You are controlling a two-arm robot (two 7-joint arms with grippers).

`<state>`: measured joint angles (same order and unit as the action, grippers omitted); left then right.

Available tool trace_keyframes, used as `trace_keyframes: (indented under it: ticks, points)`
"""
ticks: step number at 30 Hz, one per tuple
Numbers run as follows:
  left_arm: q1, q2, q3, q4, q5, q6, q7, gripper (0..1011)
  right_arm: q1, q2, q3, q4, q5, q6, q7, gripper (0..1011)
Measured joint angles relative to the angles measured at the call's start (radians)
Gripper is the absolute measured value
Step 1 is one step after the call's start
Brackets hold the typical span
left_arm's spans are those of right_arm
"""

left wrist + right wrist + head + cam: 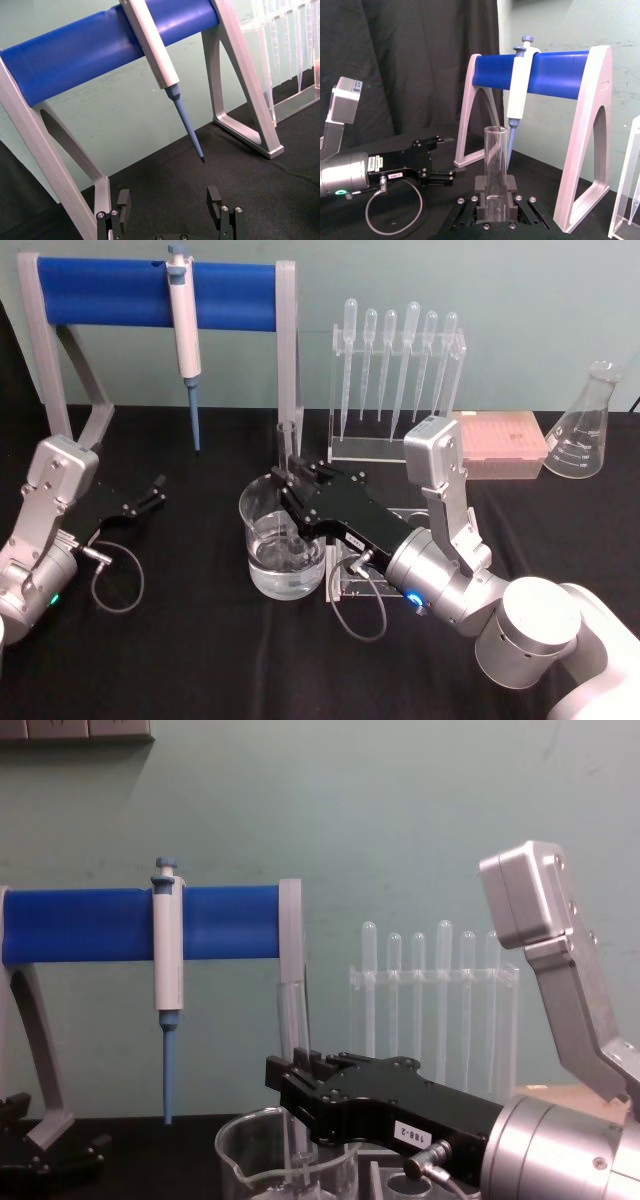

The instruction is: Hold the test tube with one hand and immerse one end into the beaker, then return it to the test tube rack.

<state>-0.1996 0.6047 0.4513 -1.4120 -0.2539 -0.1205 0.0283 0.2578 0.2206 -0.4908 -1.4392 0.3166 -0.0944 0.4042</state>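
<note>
Two sets of fingers are out over the black surface (200, 650), one working and one idle. My right fingers (290, 473) are closed on the long clear glass test tube (286, 443), clamping it from both sides partway down its length. The tube stands upright with its open rim on top. In the right wrist view the test tube (496, 160) rises straight out of the right fingers (495, 199).

Directly below, the wide, short clear glass beaker (247, 510) stands near the middle of the surface with clear liquid in its bottom. The tube's lower end is inside the beaker, below the rim. It seems to reach the liquid, though I cannot be sure through the glass. The chest view shows the test tube (292, 1015) passing down between the right fingers (296, 1088) into the beaker (235, 1155).

My left fingers (158, 492) hang near the left edge, spread wide apart and holding nothing. In the left wrist view the left fingers (169, 200) are well apart.

A grey stand with a blue bar (110, 292) occupies the far left corner, and a white-and-blue pipettor (183, 335) hangs from it. Along the far edge stand a clear holder of plastic pipettes (345, 448) and a pink tip box (500, 438). A glass conical flask (585, 430) sits near the far right corner. A clear test tube rack (405, 513) lies partly under my right arm.
</note>
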Motion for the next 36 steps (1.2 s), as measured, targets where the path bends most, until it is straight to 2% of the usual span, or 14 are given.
trace_keyframes:
  ticks: [36]
  points:
    - [0.0, 0.0, 0.0, 0.0, 0.0, 0.0, 0.0, 1000, 0.0, 0.0, 0.0, 0.0, 0.0, 0.0, 0.0, 238]
